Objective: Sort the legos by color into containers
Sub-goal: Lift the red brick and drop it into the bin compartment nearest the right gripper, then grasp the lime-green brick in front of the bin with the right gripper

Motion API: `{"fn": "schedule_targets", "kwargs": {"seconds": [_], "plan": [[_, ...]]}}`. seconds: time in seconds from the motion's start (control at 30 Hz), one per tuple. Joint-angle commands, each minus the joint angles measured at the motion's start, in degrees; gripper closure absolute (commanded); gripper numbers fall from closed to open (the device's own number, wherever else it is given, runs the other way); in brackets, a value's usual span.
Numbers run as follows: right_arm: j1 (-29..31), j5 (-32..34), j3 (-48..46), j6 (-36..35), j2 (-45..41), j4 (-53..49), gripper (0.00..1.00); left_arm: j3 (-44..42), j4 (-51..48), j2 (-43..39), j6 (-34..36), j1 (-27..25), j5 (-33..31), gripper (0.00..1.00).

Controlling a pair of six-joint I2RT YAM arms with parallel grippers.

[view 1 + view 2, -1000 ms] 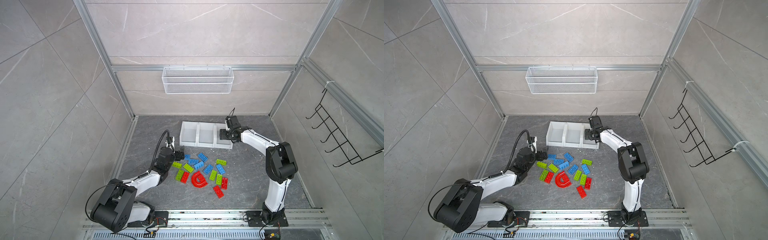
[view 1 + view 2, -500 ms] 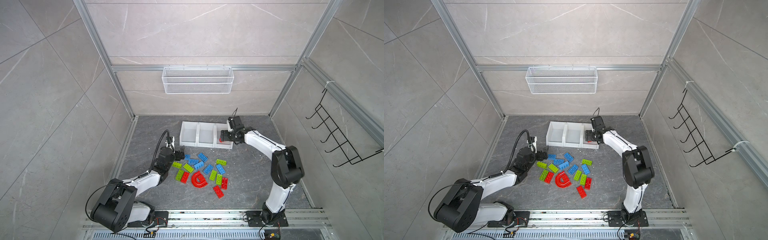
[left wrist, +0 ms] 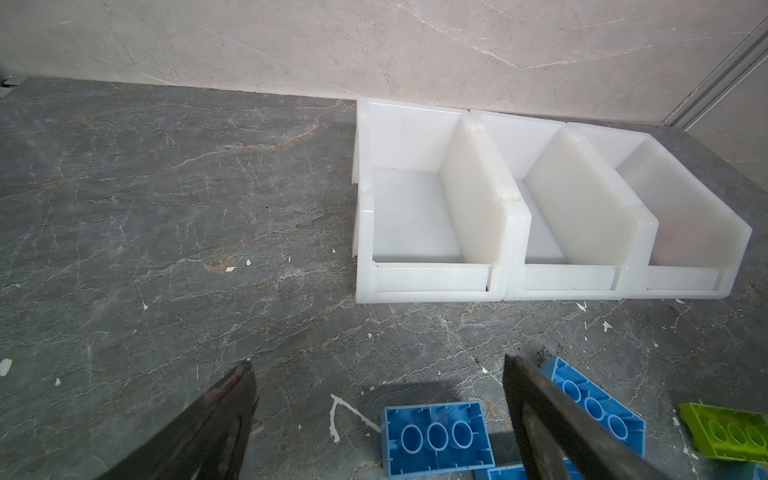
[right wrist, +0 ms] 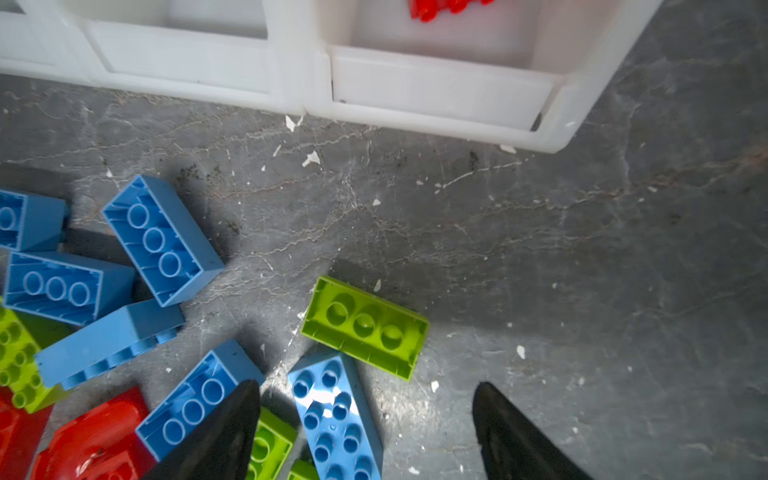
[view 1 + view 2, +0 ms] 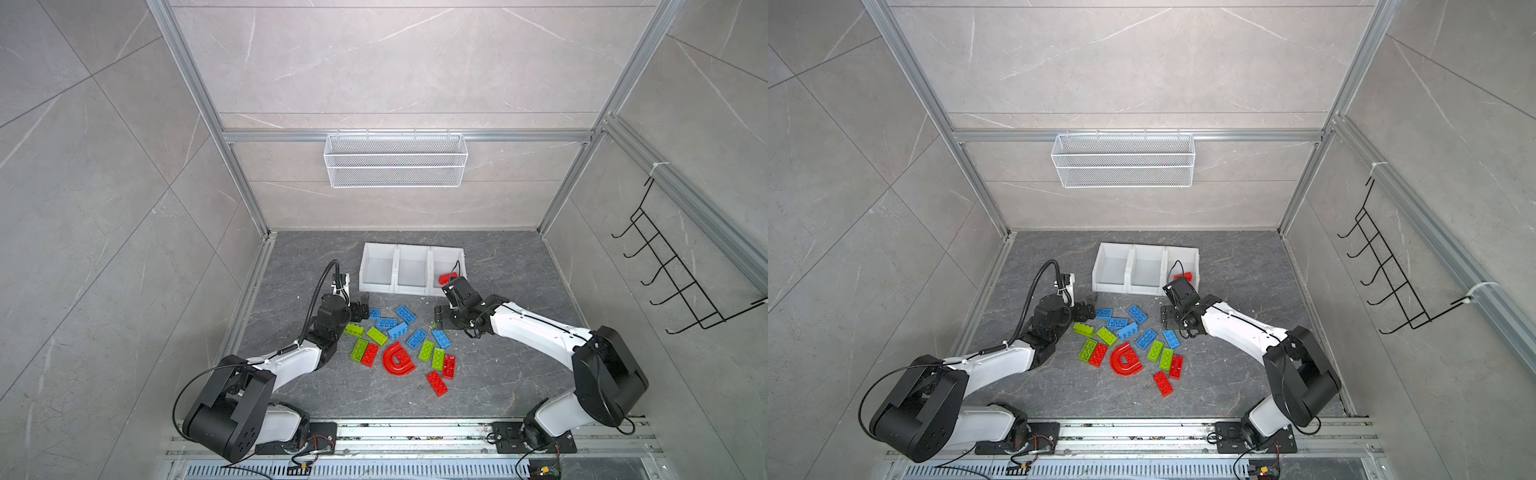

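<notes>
The left pincer (image 3: 378,363) and right pincer (image 4: 365,385) gape wide, empty, near the legos (image 5: 386,323).

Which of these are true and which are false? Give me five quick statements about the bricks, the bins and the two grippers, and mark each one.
1. A red brick lies in the right-end bin of the row in a top view. True.
2. The left-end bin holds blue bricks. False: it is empty.
3. The right gripper is shut on a green brick. False: its jaws are open and hold nothing.
4. The red arch pieces lie on the floor, outside the bins. True.
5. The left gripper is open and holds nothing. True.
</notes>
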Motion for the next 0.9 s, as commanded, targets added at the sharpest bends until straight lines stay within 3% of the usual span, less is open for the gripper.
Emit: {"fn": "schedule_targets", "kwargs": {"seconds": [0.0, 0.57, 0.87], "plan": [[0.86, 1.87, 2.07, 2.04, 3.46, 0.69, 0.17, 0.17, 2.97, -0.09, 1.36, 0.21, -0.28, 0.06], [1.95, 2.94, 5.37, 3.18, 13.52, 0.71, 0.14, 0.6, 2.48, 0.22, 1.57, 0.16, -0.22, 0.06], [2.01, 4.34, 3.5, 3.64, 11.68, 1.28, 0.24, 0.73, 2.56, 0.26, 1.64, 0.21, -0.47, 0.06]]}}
